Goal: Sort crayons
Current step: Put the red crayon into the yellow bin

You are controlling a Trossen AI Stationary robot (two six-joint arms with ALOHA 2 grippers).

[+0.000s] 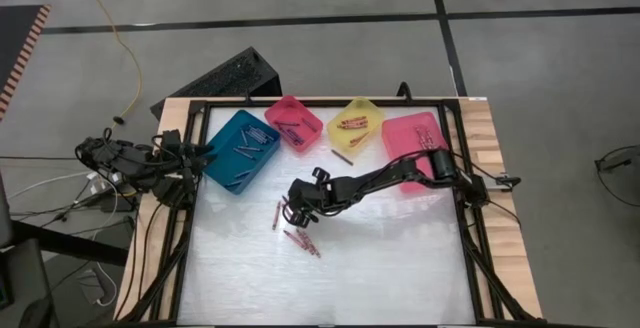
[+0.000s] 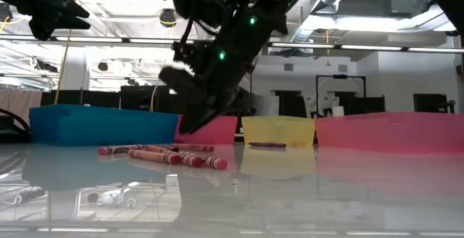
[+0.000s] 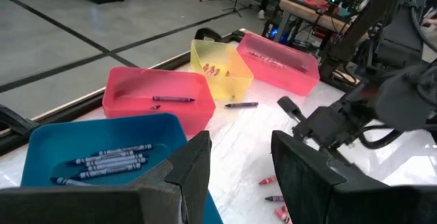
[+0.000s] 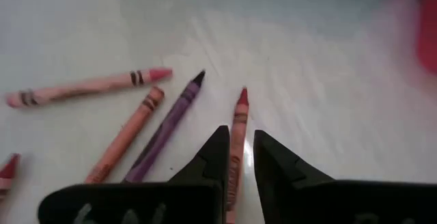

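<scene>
a crayon sort well under way, judging by the bins: blue-grey crayons (image 3: 109,161) lie in the teal bin (image 1: 240,150), several dark crayons rest in the small pink bin (image 1: 294,123), a few red ones sit in the yellow bin (image 1: 355,124), and more fill the large pink bin (image 1: 415,146). a small cluster of loose crayons (image 1: 292,224) remains on the white table (image 1: 330,278) near its middle, and one stray purple crayon (image 3: 241,104) lies on the table just in front of the yellow bin, so work is left.

the right gripper (image 1: 303,200) reaches in from the right edge, arm stretched low across the table, wrist tipped down over the loose cluster. its wrist view shows the fingers narrowed above a red crayon (image 4: 237,142) that lies flat on the table, beside a purple crayon (image 4: 164,130) and an orange-pink one (image 4: 126,136); the crayon is not yet pinched.

the left gripper (image 3: 239,166) waits at the table's left edge by the teal bin, fingers parted and empty.
</scene>
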